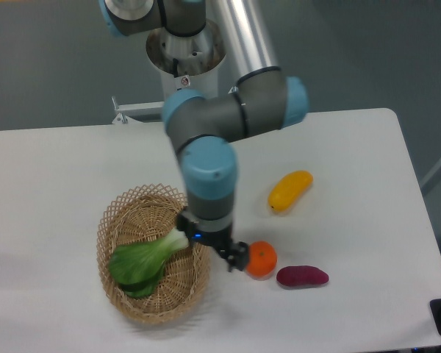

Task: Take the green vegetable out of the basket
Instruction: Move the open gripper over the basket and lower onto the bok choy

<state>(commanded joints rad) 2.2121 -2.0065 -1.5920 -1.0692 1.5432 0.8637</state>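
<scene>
The green vegetable (145,261), with dark green leaves and a pale stem, lies inside the tan wicker basket (116,220) at the left of the table, stem end pointing up and right. My gripper (212,243) hangs over the basket's right rim, right beside the stem end. Its fingers stand apart with nothing between them. The arm's wrist hides part of the basket's right rim.
An orange fruit (261,259) sits just right of the gripper, close to one finger. A purple oblong vegetable (302,276) lies further right. A yellow fruit (289,190) rests at mid-right. The robot's base column (184,62) stands at the table's back edge.
</scene>
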